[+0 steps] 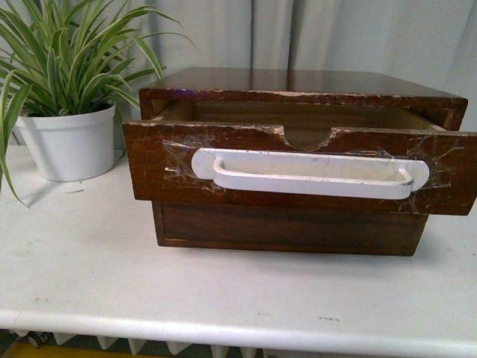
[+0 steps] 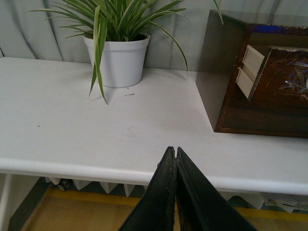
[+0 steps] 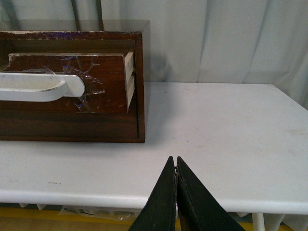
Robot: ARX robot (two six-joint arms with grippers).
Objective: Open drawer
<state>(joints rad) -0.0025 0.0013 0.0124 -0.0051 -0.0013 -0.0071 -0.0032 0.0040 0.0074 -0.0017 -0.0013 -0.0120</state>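
A white table [image 1: 89,276] runs in front of pale grey curtains [image 1: 335,33], with a striped green plant in a white pot [image 1: 68,142] at its left end and a dark wooden cabinet [image 1: 298,86] beside it. The drawer [image 1: 298,168], upper of the two, stands pulled partway out, its taped-on white handle [image 1: 309,173] facing the table's front edge. Both the left gripper [image 2: 174,154] and the right gripper [image 3: 175,163] hang at that edge with fingers pressed together, holding nothing, well apart from the cabinet.

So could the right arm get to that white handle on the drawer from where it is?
Probably yes. Its fingers are shut and back at the table's front edge, with only bare tabletop between them and the white handle. The drawer already stands pulled out.
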